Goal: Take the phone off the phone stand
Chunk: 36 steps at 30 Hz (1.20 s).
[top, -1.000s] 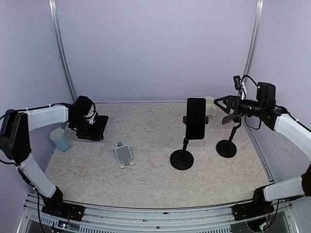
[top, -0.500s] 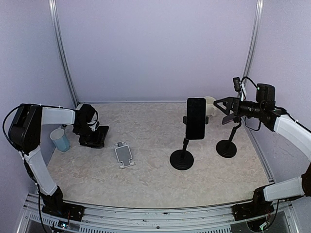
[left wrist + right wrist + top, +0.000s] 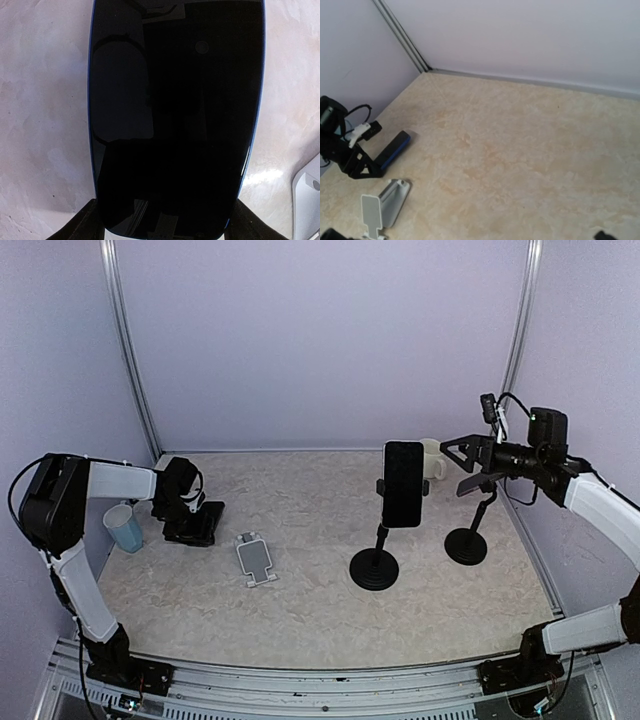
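Observation:
A dark phone with a blue edge [image 3: 175,115] lies flat on the table at the far left. My left gripper [image 3: 162,222] is shut on its near end, one finger [image 3: 82,222] on each side. In the top view the left gripper [image 3: 192,522] rests low on the table. A second black phone [image 3: 403,483] stands upright in a black stand [image 3: 375,568] at centre. My right gripper [image 3: 462,462] is open and empty, held in the air over an empty black stand [image 3: 466,543]. The right wrist view shows the blue-edged phone [image 3: 393,148] far off.
A white and grey phone stand [image 3: 255,560] stands unfolded right of the left gripper; it also shows in the left wrist view [image 3: 307,200] and the right wrist view [image 3: 382,205]. A blue cup [image 3: 124,527] stands at the left edge. A white mug [image 3: 432,458] stands behind the centre stand.
My left gripper moved nearer and lower with the phone, bringing it flat onto the table, then held still. The right arm barely moved.

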Motion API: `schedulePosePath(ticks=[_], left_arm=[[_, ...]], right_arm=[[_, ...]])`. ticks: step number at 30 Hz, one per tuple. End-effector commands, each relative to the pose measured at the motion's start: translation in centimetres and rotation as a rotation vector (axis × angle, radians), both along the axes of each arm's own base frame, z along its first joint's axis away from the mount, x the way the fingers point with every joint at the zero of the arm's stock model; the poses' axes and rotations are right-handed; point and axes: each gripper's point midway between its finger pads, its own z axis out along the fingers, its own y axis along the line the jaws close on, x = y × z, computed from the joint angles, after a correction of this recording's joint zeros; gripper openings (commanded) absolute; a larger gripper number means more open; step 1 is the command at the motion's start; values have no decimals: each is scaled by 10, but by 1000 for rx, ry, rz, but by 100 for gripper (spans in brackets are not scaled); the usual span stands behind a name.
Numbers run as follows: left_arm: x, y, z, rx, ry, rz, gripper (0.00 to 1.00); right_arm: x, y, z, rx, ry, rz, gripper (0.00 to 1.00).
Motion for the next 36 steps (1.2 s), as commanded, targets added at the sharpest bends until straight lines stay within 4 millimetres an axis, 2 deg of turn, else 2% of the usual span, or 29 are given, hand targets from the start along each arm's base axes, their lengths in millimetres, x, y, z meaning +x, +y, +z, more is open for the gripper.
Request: schedulePosePath(ticks=[1, 5, 10, 13, 18, 24, 27, 29, 36], left_arm=[[-9, 4, -16, 2, 31, 11, 43], [-12, 4, -17, 1, 41, 14, 44], [-14, 7, -15, 23, 37, 19, 53], [-16, 7, -12, 33, 33, 18, 60], [-15, 5, -6, 23, 13, 18, 78], [-6, 0, 13, -3, -45, 28, 91], [0, -1, 30, -13, -90, 44, 96], [7, -2, 50, -33, -151, 63, 99], [7, -45, 129, -46, -353, 22, 99]], right_arm=[[5, -2, 22, 18, -48, 3, 100], [5, -1, 27, 24, -53, 9, 100], [6, -1, 26, 22, -51, 6, 100], [7, -1, 27, 24, -50, 6, 100], [8, 0, 30, 26, -53, 7, 100], [9, -2, 33, 12, -63, -17, 100], [9, -1, 37, 9, -62, -17, 100], [10, -1, 38, 5, -64, -24, 100], [9, -1, 45, 0, -74, -31, 100]])
